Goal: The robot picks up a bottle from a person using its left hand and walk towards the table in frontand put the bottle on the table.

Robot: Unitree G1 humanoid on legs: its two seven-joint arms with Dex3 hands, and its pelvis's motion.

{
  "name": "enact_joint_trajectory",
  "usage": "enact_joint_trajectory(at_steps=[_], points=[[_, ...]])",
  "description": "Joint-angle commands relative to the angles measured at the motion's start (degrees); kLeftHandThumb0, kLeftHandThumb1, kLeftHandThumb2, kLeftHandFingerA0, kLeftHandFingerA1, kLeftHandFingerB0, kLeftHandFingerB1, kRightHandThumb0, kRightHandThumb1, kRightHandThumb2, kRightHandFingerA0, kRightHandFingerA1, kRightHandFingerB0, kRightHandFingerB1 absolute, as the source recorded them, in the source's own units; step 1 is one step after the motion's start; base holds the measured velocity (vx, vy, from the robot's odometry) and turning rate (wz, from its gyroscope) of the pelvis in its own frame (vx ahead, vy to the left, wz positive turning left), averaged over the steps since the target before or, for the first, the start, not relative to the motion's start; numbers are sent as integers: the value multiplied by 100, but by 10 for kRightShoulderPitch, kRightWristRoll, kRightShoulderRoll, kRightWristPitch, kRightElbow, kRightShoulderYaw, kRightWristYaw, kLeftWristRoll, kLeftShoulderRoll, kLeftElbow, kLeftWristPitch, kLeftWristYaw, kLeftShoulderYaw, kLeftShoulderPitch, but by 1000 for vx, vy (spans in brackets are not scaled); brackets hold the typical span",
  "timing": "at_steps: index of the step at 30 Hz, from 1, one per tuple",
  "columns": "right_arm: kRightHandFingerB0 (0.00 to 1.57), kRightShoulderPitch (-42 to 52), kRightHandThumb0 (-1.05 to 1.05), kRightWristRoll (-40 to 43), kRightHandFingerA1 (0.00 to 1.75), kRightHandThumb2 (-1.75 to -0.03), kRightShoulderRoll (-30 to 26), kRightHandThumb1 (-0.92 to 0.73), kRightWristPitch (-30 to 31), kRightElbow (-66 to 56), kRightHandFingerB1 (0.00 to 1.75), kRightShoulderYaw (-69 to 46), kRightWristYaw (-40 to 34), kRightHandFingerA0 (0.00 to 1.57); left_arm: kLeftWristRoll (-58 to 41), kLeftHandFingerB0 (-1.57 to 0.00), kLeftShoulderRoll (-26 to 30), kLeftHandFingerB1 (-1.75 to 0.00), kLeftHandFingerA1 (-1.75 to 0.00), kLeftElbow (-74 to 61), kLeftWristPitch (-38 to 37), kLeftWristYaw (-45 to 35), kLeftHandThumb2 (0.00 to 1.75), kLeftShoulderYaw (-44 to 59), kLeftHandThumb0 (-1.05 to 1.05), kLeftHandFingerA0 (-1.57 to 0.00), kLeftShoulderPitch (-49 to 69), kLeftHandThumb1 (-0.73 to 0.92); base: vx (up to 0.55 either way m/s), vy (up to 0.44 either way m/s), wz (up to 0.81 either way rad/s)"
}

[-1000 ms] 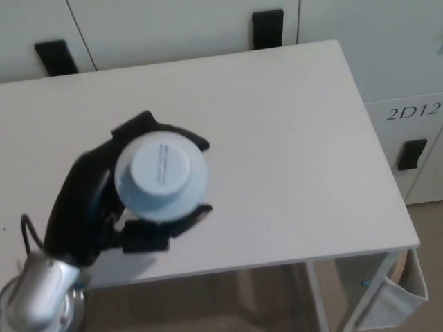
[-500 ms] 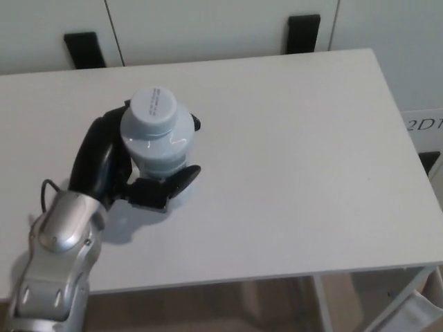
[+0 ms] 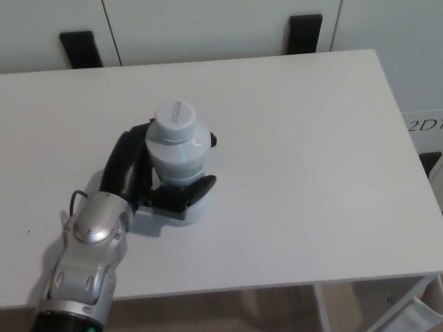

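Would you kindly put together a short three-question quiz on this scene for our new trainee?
1. True or false: the left hand is shut on the bottle.
2. Multiple choice: the bottle is
A) upright, over the white table
B) past the table's edge, over the floor
C) lying on its side in a person's hand
3. Short answer: is the right hand in view?

Key: 1 true; 2 A; 3 no.
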Motion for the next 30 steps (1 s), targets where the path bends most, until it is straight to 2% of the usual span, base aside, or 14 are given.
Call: enact_joint_trajectory(at_steps=[1, 3, 4, 5, 6, 7, 8, 9, 10, 11, 15, 16, 18, 30], points=[[53, 0, -33, 5, 47, -60, -8, -70, 6, 2, 40, -3, 7, 67, 4, -127, -3, -100, -132, 0, -6, 6, 132, 2, -37, -124, -6, 19, 0, 0, 0], [54, 1, -33, 4, 47, -60, -7, -70, 6, 4, 40, -3, 6, 68, 6, -127, -5, -99, -132, -7, -3, 8, 132, 0, -37, -125, -1, 19, 0, 0, 0], [54, 2, -33, 3, 46, -60, -8, -70, 6, 4, 40, -2, 6, 67, 0, -117, -6, -101, -124, -9, -7, 3, 114, 2, -40, -126, 1, 30, 0, 0, 0], [56, 3, -34, 2, 49, -61, -8, -70, 5, 2, 41, -1, 6, 71, -10, -90, -9, -74, -103, -8, -22, -6, 65, 6, -61, -112, 5, 54, 0, 0, 0], [56, 3, -34, 3, 49, -61, -8, -70, 4, 1, 41, -1, 4, 71, -12, -90, -10, -74, -103, -7, -35, -9, 65, 7, -61, -112, 8, 54, 0, 0, 0], [56, 3, -34, 0, 47, -60, -7, -70, 4, 1, 41, 1, 4, 69, -10, -41, -1, -58, -66, -8, -50, -26, 58, 2, -86, -80, 15, 57, 0, 0, 0], [56, 3, -34, 0, 47, -60, -7, -70, 4, 1, 41, 2, 5, 69, -9, -41, 2, -58, -66, -8, -56, -33, 58, 0, -86, -80, 18, 57, 0, 0, 0], [55, 4, -33, -2, 47, -60, -7, -71, 3, 0, 41, 4, 3, 69, -19, 0, 16, -29, -20, -10, -73, -78, 90, -9, -78, 0, 23, 42, 0, 0, 0], [56, -3, -33, -1, 47, -60, -6, -71, 6, 1, 41, 3, 3, 70, -13, 0, 25, -23, 0, -6, -84, -88, 91, -14, -77, 0, 15, 44, 0, 0, 0], [56, -6, -33, 0, 47, -60, -5, -71, 7, 2, 40, 3, 2, 70, -7, 0, 32, -19, 0, -3, -93, -93, 57, -18, -105, 0, 10, 52, 0, 0, 0], [54, -4, -35, 0, 46, -60, -2, -70, 11, 3, 40, 5, 4, 69, -7, 0, 51, -21, 0, -23, -90, -115, 57, -31, -105, 0, 19, 47, 0, 0, 0], [54, -4, -34, 1, 47, -60, -1, -70, 9, 2, 40, 4, 6, 68, -9, 0, 54, -21, 0, -28, -89, -118, 73, -31, -105, 0, 21, 39, 0, 0, 0], [56, -3, -34, 1, 47, -59, 0, -69, 8, 0, 41, 5, 3, 70, -3, 0, 61, -15, 0, -37, -88, -119, 75, -36, -105, 0, 29, 39, 0, 0, 0], [56, 14, -32, -1, 47, -61, -1, -71, 4, -3, 41, 11, 9, 68, -32, 0, 90, -23, 0, -36, -83, -167, 56, -15, -105, 0, 73, 43, 0, 0, 0]])
